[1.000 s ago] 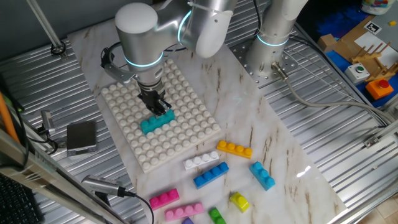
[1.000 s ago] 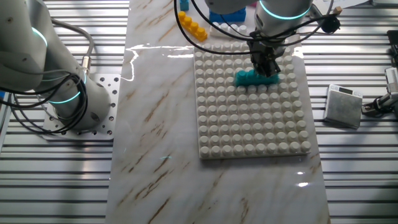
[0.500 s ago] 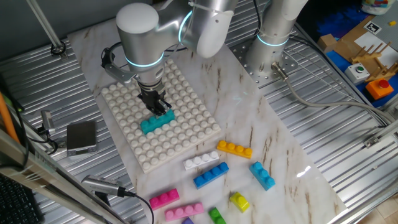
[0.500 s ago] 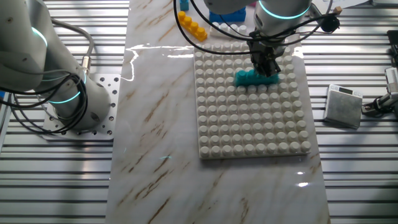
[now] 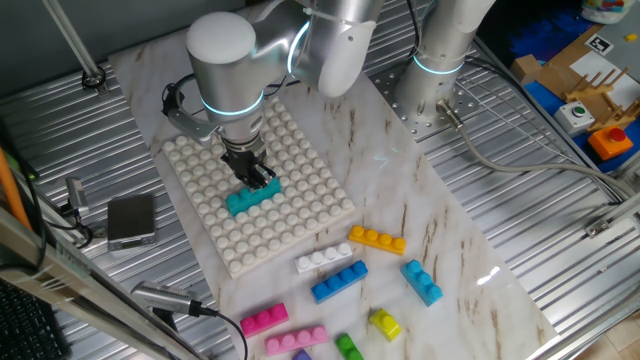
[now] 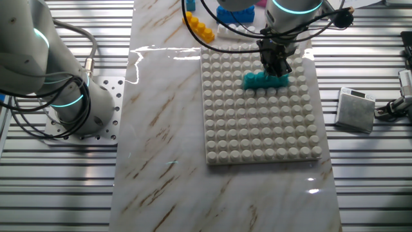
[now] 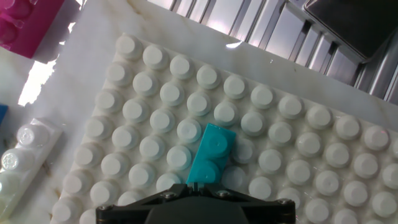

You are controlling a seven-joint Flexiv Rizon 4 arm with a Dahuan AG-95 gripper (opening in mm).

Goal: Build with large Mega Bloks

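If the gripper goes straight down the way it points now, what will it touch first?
Most likely the teal brick right under the gripper, which sits on the white baseplate. Whether the fingers already touch the brick is unclear.

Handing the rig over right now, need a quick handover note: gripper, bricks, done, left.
Gripper: right over one end of the teal brick; the views don't settle whether it is clamped or open.
Teal brick: on the white studded baseplate, roughly mid-plate, the only brick on it.
Loose on the marble beside the plate: orange brick, white brick, blue brick, light blue brick, two pink bricks, yellow brick, green brick.
Done: first brick placed.
Left: confirm it is seated, clear the gripper, then build with the loose bricks.
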